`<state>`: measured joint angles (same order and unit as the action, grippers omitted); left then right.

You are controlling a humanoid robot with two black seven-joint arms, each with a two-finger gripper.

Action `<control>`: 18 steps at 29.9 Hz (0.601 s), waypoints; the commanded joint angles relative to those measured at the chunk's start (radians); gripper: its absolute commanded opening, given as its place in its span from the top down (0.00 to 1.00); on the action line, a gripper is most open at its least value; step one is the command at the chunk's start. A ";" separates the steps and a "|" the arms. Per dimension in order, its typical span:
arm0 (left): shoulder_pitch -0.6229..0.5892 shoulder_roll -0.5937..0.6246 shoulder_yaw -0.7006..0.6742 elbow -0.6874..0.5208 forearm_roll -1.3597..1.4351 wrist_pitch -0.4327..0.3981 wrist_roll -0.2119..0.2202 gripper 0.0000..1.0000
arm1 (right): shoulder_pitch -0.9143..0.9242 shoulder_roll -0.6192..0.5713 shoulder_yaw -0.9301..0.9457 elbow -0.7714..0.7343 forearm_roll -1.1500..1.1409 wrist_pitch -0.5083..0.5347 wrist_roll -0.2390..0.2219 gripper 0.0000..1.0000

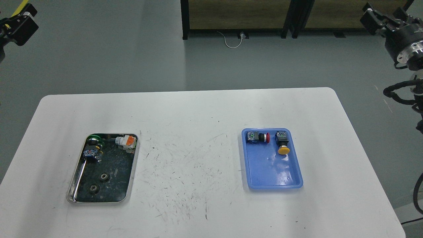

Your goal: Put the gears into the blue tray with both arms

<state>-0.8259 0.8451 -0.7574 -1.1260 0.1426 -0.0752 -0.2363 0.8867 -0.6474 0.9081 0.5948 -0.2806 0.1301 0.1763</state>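
Note:
Two small dark gears lie in the silver metal tray (74,190) at the table's left: one gear (105,177) near the middle of its dark bottom, the other gear (94,188) just below and left of it. The blue tray (274,172) sits at the right of the table, its near half bare. My left gripper (18,24) hangs high at the top left corner, far from the table. My right gripper (380,18) is raised at the top right, also off the table. Both grippers are open.
In the blue tray's far end lie a red-capped switch (259,137) and a yellow-capped switch (283,145). The silver tray also holds a green-capped switch (93,145) and an orange-and-white part (127,142). The white table (198,148) is scuffed in the middle.

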 commanded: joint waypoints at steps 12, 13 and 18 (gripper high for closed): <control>0.008 -0.060 -0.030 0.127 0.000 -0.073 -0.034 0.01 | 0.006 0.072 0.000 -0.106 0.026 0.065 -0.037 0.00; 0.013 -0.066 -0.030 0.127 0.000 -0.074 -0.041 0.01 | 0.006 0.072 0.000 -0.105 0.026 0.063 -0.037 0.00; 0.030 -0.103 -0.023 0.124 0.000 -0.098 -0.092 0.01 | 0.020 0.083 -0.003 -0.102 0.028 0.055 -0.040 0.00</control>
<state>-0.8006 0.7617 -0.7859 -0.9990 0.1418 -0.1533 -0.3035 0.8966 -0.5706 0.9071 0.4894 -0.2533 0.1896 0.1383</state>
